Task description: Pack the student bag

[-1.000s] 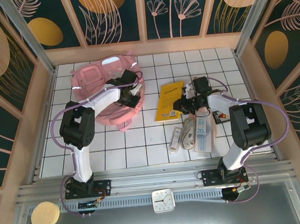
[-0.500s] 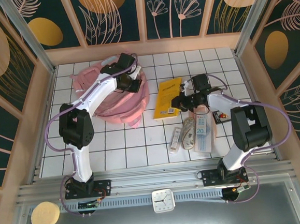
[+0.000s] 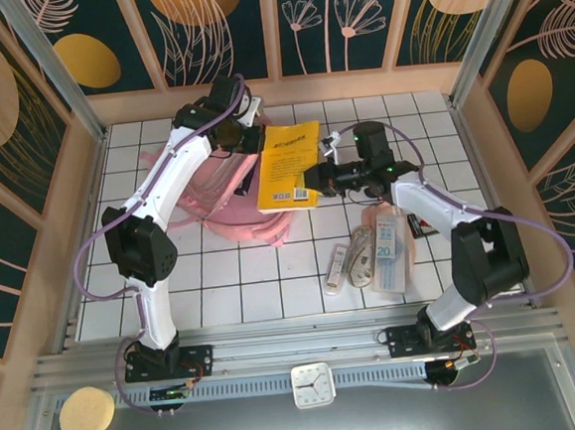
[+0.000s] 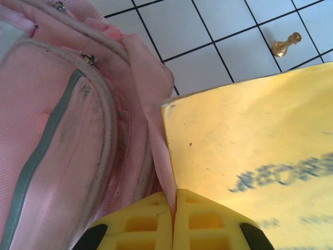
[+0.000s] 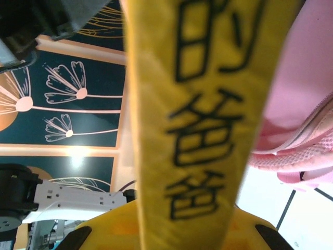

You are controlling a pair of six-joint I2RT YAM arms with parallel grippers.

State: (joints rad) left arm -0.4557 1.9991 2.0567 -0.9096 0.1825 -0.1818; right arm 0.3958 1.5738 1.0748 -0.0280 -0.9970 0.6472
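The white tiled table [image 3: 243,288] carries the pink bag [image 3: 228,195] on its far left part, its upper edge held up by the left arm with its grey zip line and front pocket turned up in the left wrist view [image 4: 62,130]. A yellow book [image 3: 288,163] is lifted just right of the bag, its corner beside the bag's raised edge [image 4: 250,135]. A clear pouch [image 3: 390,252] of stationery lies well to the right, nearer the arm bases. The left gripper [image 3: 252,138] has its fingers pressed together, pinching a fold of the bag's fabric [image 4: 174,208]. The right gripper [image 3: 309,176] pinches the book by its right edge, seen edge-on [image 5: 197,104] between the pads. A small brass peg [image 4: 286,45] lies on the tiles.
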